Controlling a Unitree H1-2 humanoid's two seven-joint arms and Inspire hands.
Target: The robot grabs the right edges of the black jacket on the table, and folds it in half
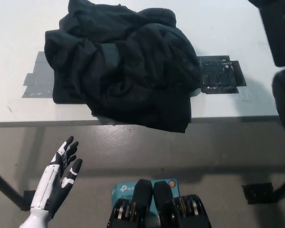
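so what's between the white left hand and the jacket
Nothing lies between them. In the head view the left hand hangs open below the table edge, over bare floor; the black jacket lies above, its hem hanging over that edge.

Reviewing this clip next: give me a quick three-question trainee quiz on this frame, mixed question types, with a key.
1. True or false: the black jacket lies flat and smooth on the table.
2. Multiple choice: the white left hand is (A) gripping the jacket, (B) open below the table's near edge, (C) resting on the tabletop.
3. Fill in: part of the jacket's near right corner hangs over the table's ____ edge.

Key: 1. False, it is bunched and wrinkled. 2. B. 3. Near (front). The right hand itself cannot be made out; only black shapes show at the picture's right edge.
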